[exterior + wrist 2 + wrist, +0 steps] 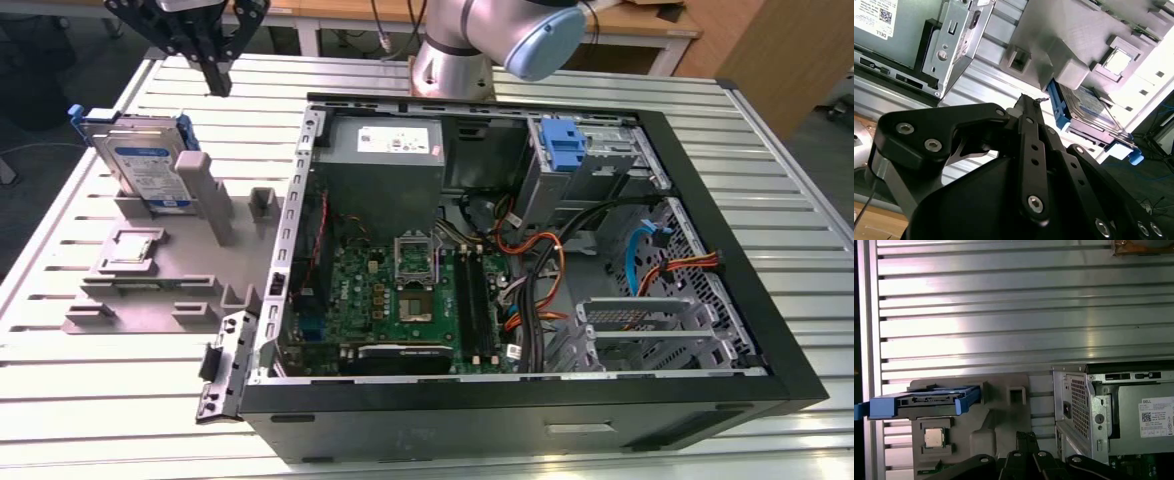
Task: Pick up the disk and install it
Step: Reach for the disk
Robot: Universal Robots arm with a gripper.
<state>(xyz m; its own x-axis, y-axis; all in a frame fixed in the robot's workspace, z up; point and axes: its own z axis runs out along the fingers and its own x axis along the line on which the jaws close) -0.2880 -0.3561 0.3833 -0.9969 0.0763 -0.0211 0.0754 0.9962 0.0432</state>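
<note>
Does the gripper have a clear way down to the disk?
Probably yes: the gripper hangs higher up and off to one side of the disk, which stands upright in its grey holder with nothing over its top edge.

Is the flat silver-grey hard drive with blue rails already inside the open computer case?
No, the drive stands upright in the grey holder beside the case.

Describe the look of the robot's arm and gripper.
The arm is a smooth silver-grey tube with a rounded light-blue cap on its joint. The gripper is matte black, built of flat linked bars that narrow into slim fingers. Shiny silver bolts join the bars, as the second wrist view shows.
</note>
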